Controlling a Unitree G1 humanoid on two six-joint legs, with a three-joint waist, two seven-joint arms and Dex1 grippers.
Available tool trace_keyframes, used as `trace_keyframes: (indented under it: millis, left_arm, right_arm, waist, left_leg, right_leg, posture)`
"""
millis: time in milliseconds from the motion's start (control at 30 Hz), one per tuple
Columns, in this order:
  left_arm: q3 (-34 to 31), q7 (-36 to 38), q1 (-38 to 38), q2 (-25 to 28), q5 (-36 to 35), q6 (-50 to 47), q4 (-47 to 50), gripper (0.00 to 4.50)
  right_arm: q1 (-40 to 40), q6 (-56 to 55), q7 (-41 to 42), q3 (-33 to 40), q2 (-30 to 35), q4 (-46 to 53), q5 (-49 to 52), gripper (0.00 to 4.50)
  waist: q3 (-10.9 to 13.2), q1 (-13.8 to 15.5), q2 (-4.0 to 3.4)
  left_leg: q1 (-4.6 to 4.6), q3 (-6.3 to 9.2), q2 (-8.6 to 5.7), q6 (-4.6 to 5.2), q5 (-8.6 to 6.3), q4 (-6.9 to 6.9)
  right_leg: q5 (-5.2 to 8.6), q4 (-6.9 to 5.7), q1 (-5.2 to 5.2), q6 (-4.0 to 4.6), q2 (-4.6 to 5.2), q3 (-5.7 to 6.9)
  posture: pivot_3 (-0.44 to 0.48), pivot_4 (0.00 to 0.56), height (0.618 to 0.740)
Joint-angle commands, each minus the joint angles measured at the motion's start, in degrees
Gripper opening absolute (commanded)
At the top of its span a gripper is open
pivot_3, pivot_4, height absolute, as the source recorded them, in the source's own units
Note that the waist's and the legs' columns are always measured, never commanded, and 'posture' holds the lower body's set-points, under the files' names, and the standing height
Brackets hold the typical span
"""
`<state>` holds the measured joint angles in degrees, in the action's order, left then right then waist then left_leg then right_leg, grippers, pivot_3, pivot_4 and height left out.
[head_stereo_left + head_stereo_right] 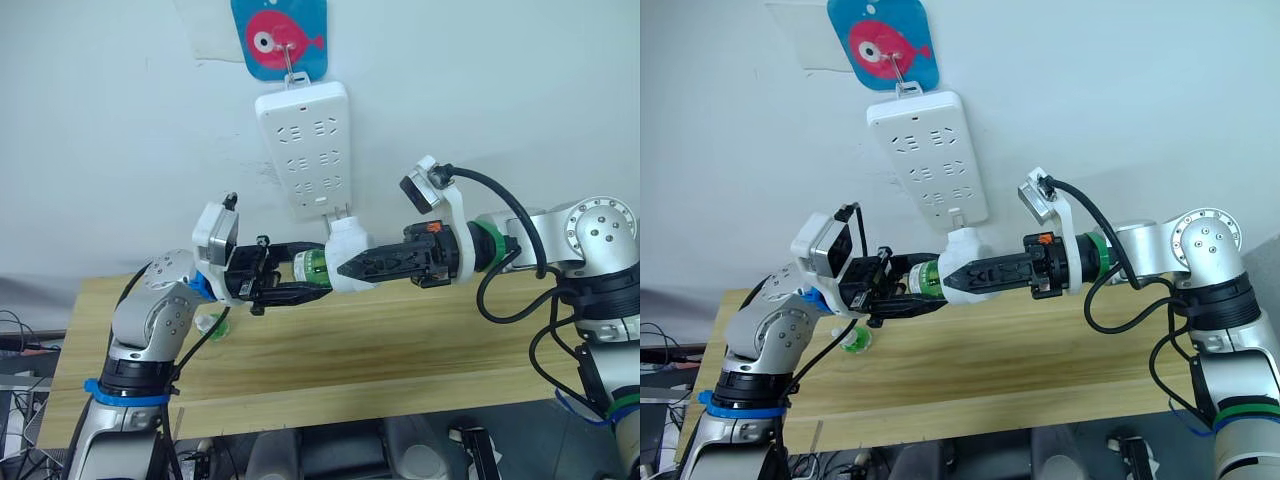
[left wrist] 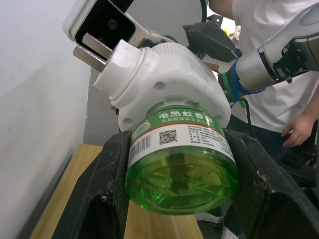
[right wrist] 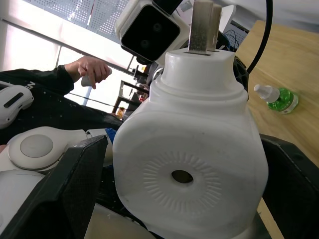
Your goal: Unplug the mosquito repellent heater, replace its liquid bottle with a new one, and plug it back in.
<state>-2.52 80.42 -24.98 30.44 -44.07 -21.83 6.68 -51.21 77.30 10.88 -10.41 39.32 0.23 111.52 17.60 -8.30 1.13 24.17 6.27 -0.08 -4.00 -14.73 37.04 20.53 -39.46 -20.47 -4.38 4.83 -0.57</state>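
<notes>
Held in mid-air above the counter (image 1: 400, 340), just below the wall-hung power strip (image 1: 305, 150): the mosquito repellent heater (image 1: 347, 255), unplugged, prongs bare. Right tool (image 1: 350, 268) pinching the heater's white body from both sides, vent hole facing that wrist camera. Left tool (image 1: 290, 285) clamped on the green bottle (image 2: 179, 169), which sits seated neck-first in the heater's collar. Both fingers (image 2: 109, 189) flat against the bottle's sides in the left wrist view.

Judged step: threading a bottle into, or out of, the heater; which of the two cannot be told from this moment alone. To do it well: keep bottle and heater on one common axis, twist the bottle only about that axis, hold the heater dead still, avoid any sideways pull that would cross the thread or bend the wick. Keep grip firm enough to stop the smooth bottle from slipping, yet not crushing. Keep prongs pointed clear of the strip until the joint is fully tight.

Containers: held bottle holding clear green liquid, seemingly well filled. A second small bottle (image 3: 277, 98), also with green liquid and a white neck, standing upright on the counter, below the heater and towards the left arm, well apart.
</notes>
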Motion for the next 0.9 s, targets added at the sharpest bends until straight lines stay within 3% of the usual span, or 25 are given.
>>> trace_keyframes:
  millis: [33, 133, 267, 300, 900]
  left_arm:
    - [0.2, 0.3, -0.3, -0.1, 0.2, 0.6, 0.5, 2.28]
    - [0.2, 0.5, -0.4, -0.1, 0.4, 0.7, 0.3, 2.28]
    - [0.2, 0.5, -0.8, -0.2, 0.5, 0.5, 0.1, 2.28]
    - [0.2, 0.5, -0.9, -0.1, 0.5, 0.5, 0.2, 2.28]
    - [-0.1, -1.8, -0.5, 1.7, -0.4, -4.7, 2.8, 2.28]
  right_arm:
    - [-1.1, 0.2, 0.2, 0.5, -0.4, 1.6, 1.5, 4.50]
    - [-1.2, 0.2, -0.2, 0.4, -0.7, 1.5, 1.5, 4.50]
    - [-1.4, 0.2, -1.1, 0.2, -1.0, 1.4, 1.5, 3.30]
    - [-1.4, 0.2, -1.2, 0.3, -1.1, 1.3, 1.5, 3.20]
    - [-1.5, 0.7, -0.9, 1.5, -1.5, 0.7, 1.5, 3.07]
  waist:
    - [0.1, 0.0, 0.00]
    - [0.2, 0.0, -0.01]
    - [0.3, 0.0, 0.01]
    - [0.3, 0.0, 0.01]
    - [0.3, 0.0, -0.01]
  left_leg:
    - [0.00, 0.00, 0.00, 0.00, 0.00, 0.00]
    - [0.01, 0.00, 0.00, 0.00, 0.00, 0.00]
    - [0.03, 0.02, 0.00, -0.02, 0.01, 0.01]
    - [0.04, 0.02, 0.00, -0.02, 0.01, 0.01]
    - [0.09, 0.06, 0.00, -0.04, 0.02, 0.02]
  right_leg:
    - [0.00, 0.00, 0.00, 0.00, 0.00, 0.01]
    - [0.00, 0.01, 0.00, 0.00, 0.00, 0.01]
    - [0.00, 0.01, -0.01, 0.00, 0.00, 0.03]
    - [0.00, 0.01, -0.01, 0.00, 0.00, 0.03]
    - [0.00, 0.01, -0.02, 0.00, 0.00, 0.07]
  posture:
    - [-0.224, 0.311, 0.740]
    - [-0.223, 0.312, 0.740]
    - [-0.224, 0.313, 0.740]
    - [-0.224, 0.314, 0.740]
    - [-0.223, 0.313, 0.740]
